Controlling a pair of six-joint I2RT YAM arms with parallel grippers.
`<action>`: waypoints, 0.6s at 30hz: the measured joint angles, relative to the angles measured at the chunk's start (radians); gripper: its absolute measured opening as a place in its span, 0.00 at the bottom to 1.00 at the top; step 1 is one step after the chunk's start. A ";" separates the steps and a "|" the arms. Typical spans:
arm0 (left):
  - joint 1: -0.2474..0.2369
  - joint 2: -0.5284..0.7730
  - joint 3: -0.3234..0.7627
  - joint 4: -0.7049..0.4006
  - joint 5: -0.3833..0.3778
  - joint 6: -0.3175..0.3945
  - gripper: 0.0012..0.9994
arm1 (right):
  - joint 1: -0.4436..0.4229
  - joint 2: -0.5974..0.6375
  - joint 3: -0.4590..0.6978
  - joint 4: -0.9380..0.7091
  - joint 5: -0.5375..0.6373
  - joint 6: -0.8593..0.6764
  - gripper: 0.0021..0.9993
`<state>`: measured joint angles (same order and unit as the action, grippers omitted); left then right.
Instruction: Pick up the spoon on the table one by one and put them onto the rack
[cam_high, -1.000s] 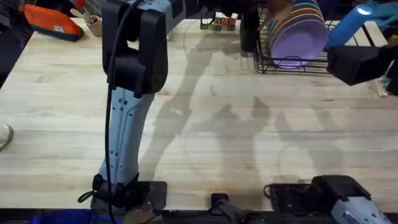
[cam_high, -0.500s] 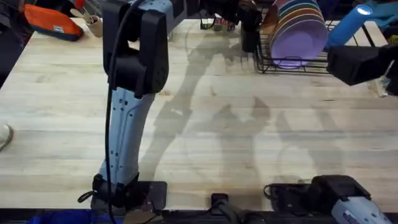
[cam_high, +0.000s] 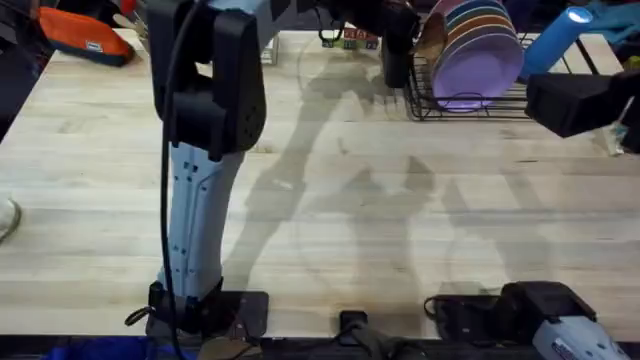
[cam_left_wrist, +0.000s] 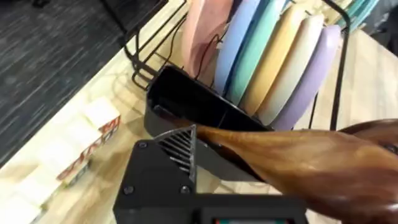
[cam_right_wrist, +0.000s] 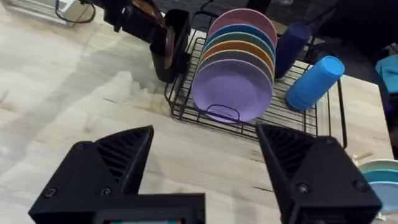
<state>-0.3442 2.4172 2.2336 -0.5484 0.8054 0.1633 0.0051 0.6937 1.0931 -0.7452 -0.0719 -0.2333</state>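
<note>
Spoon (cam_left_wrist: 298, 155) is released from my left fingers (cam_left_wrist: 180, 149), brown wood, lying across the left wrist view just over the mouth of the black cup (cam_left_wrist: 186, 102) on the side of the rack (cam_left_wrist: 336, 74). From the right wrist, it stands tilted at the cup's rim (cam_right_wrist: 169, 38); I cannot tell whether its tip is already inside.

Risks, as I judge them:
- Released with the tip on the rim rather than within: spoon tips outward and drops to the counter (cam_high: 400, 200).
- Spoon leaning toward the plates (cam_left_wrist: 273, 56): it may wedge against them instead of sliding down.
- Pushing down off-centre could shove the light wire rack sideways.

Pose: left arm stretched far forward from its base, forearm upright in the overhead view, wrist reaching across to the rack's near-left corner. Right fingers (cam_right_wrist: 205, 155) spread wide apart, holding nothing, hovering over bare counter and facing the rack from well apart.
</note>
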 joint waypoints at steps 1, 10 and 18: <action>0.004 -0.007 -0.002 -0.011 -0.008 -0.003 1.00 | 0.000 0.000 0.000 0.000 0.000 0.000 0.99; 0.084 -0.087 -0.014 -0.079 -0.062 -0.015 1.00 | 0.000 0.000 0.000 0.000 0.000 0.000 0.99; 0.102 -0.188 -0.014 -0.171 -0.071 -0.015 1.00 | 0.000 0.000 0.000 0.000 0.000 0.000 0.99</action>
<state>-0.2424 2.2297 2.2196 -0.7194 0.7342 0.1486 0.0051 0.6937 1.0931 -0.7452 -0.0719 -0.2333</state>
